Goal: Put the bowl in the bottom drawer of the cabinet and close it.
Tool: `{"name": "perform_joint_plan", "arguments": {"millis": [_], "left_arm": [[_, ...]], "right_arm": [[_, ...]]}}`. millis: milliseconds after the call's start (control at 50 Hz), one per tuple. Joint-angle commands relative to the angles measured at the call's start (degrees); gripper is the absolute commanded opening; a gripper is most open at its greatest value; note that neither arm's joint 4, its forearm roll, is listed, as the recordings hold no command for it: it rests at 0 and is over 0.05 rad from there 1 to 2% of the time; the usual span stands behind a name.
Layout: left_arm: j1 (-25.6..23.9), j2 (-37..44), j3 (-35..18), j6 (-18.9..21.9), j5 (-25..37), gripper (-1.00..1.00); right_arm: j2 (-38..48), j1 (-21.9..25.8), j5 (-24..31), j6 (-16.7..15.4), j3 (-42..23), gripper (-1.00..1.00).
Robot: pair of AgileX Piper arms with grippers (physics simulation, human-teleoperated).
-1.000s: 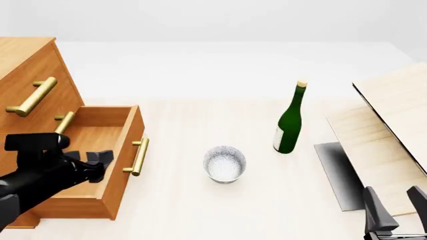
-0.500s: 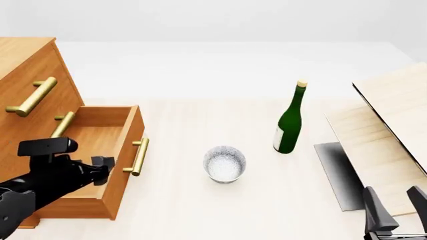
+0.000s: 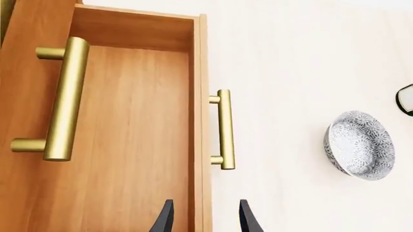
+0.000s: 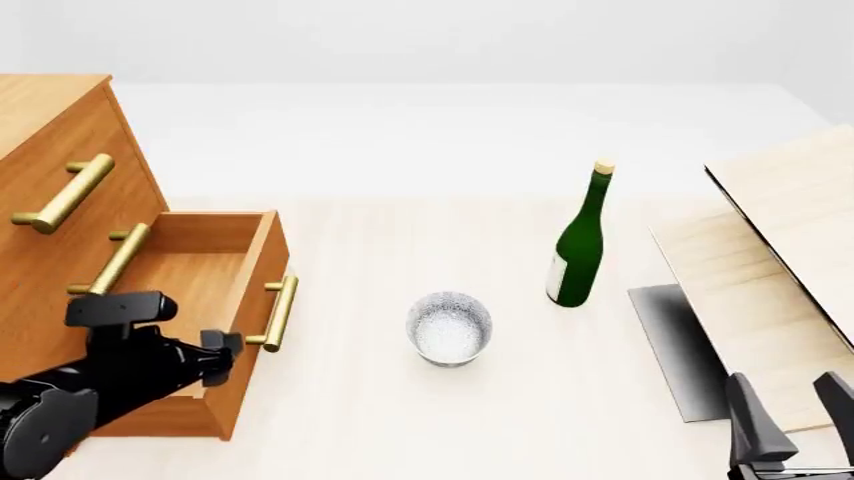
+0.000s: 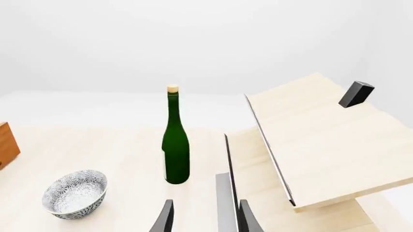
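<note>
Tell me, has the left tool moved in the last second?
Yes. In the front view the left tool has drifted right and down, toward the bottom drawer front and its handle.

Speckled bowl (image 4: 449, 328) upright beside open bottom drawer (image 4: 200, 300)

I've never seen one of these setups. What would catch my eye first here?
Probably the tall orange-brown cabinet at the left, its bottom drawer pulled open, with the left tool beside the drawer's front. Next, the green bottle standing upright mid-table, and the speckled bowl nearer the front, sitting on the table, not in the drawer.
</note>
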Motion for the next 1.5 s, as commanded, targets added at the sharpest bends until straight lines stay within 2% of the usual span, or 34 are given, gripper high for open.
{"name": "perform_joint_plan", "arguments": {"millis": [20, 220, 940, 1500], "left_arm": [[-2.09, 1.87, 2.04, -0.63, -2.49, 1.00], [-2.69, 1.22, 1.10, 0.11, -1.34, 1.00], [-6.84, 8.45, 1.08, 1.10, -5.32, 1.00], [-10.89, 8.52, -0.73, 1.95, -4.05, 1.00]], "right_arm": [[-0.12, -0.23, -0.23, 0.29, -0.10, 1.00], [-0.12, -0.22, -0.23, 0.30, -0.10, 1.00], [-0.12, -0.21, -0.23, 0.31, -0.10, 1.00], [-0.11, -0.22, -0.22, 0.31, -0.10, 1.00]]}}
